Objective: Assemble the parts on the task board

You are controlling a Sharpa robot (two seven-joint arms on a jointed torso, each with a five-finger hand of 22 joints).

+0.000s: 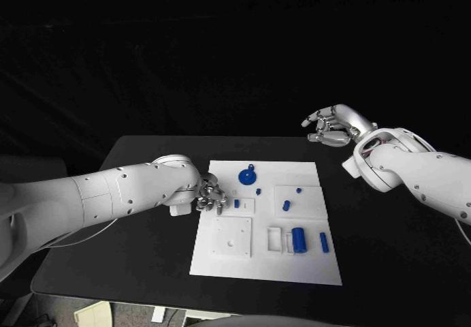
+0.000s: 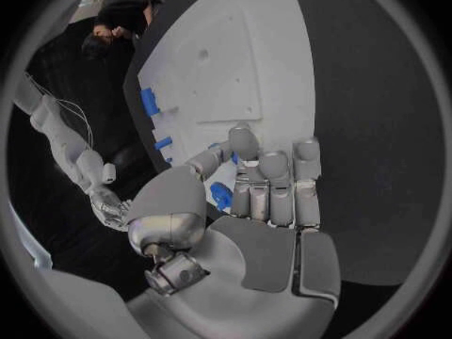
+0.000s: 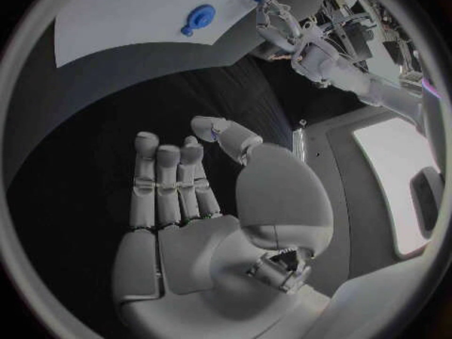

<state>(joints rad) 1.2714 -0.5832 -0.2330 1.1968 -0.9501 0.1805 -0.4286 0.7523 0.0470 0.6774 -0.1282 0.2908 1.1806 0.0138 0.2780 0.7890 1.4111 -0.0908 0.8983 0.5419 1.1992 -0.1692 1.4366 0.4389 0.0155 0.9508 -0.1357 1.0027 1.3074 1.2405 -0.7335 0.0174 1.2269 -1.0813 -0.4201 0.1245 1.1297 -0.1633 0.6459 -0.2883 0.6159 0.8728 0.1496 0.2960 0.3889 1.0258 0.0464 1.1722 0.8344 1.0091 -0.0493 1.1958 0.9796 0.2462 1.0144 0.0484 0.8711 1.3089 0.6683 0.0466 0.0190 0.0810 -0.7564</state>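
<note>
The white task board (image 1: pixel 265 262) lies mid-table. On it are a round blue knobbed disc (image 1: pixel 248 177) (image 3: pixel 198 16), a blue cylinder (image 1: pixel 298 240) (image 2: pixel 148 102), a short peg (image 1: pixel 237 203) and several smaller blue parts. My left hand (image 1: pixel 208 196) (image 2: pixel 268 196) sits low at the board's left edge with its fingers curled. A small blue part (image 2: pixel 221 196) shows past its thumb and fingers, on the board and not pinched. My right hand (image 1: pixel 333 126) (image 3: pixel 203 196) is raised beyond the table's far right corner, fingers loosely bent, holding nothing.
A square white plate with holes (image 1: pixel 233 237) (image 2: pixel 203 53) and a recessed slot (image 1: pixel 273 237) lie on the board's near half. Bare black table (image 1: pixel 137 245) runs left and right of the board.
</note>
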